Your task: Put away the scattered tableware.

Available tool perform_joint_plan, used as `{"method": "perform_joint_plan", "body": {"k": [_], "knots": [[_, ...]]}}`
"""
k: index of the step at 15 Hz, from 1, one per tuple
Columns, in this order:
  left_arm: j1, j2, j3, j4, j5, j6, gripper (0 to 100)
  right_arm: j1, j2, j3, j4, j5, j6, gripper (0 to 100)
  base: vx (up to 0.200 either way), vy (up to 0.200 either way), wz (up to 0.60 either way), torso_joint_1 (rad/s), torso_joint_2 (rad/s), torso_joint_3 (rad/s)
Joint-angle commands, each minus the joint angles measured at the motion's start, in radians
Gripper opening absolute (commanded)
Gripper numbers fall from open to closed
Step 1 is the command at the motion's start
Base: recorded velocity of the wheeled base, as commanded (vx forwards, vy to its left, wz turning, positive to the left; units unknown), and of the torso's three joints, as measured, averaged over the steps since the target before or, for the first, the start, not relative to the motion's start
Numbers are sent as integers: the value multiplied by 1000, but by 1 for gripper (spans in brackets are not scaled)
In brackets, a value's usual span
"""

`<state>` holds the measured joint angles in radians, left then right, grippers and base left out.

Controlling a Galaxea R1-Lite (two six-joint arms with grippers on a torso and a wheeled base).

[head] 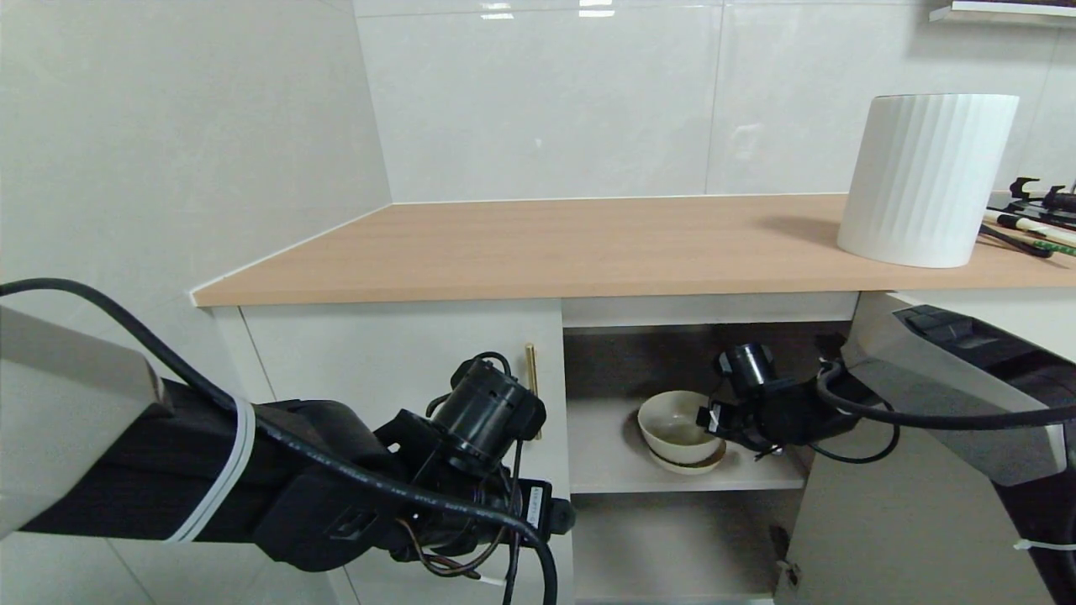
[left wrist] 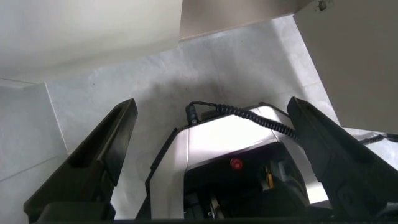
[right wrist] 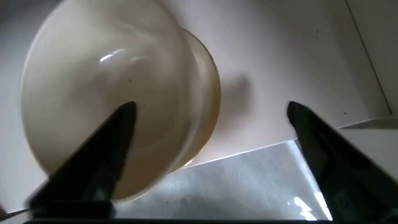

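The cabinet shelf (head: 605, 458) carries the bowl (head: 675, 428), stacked on a plate (head: 691, 464), so stowing appears to be at the release stage. The right gripper (right wrist: 209, 112) straddles the bowl rim with jaws apart, and the left gripper (left wrist: 211, 106) hangs spread and empty. The next move likely calls for backing the right gripper straight out without nudging the bowl.

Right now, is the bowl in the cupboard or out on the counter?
In: the bowl rests on a dish on the cupboard shelf, with the right gripper close by, jaws open.
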<state>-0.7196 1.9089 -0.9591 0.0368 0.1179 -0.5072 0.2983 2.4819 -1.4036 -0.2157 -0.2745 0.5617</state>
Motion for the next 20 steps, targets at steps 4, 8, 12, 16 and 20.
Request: {"method": "perform_joint_plan", "body": {"k": [4,8,12,16,20], "knots": [[17,-44,-1,-2,14,-1,100,13,-78,64,3,3,3,100,0,0,0,0,0,0],[98,-254,0,0,26,6,100,71,-331,218,98,80,1,100,0,0,0,0,0,0],[134,-521,30,14,22,22,100,145,-706,313,297,169,-42,100,0,0,0,0,0,0],[134,-703,103,15,-4,22,100,219,-1003,411,470,190,-46,100,0,0,0,0,0,0],[170,-725,135,15,-7,22,100,236,-1120,531,467,185,-45,100,0,0,0,0,0,0]]}}
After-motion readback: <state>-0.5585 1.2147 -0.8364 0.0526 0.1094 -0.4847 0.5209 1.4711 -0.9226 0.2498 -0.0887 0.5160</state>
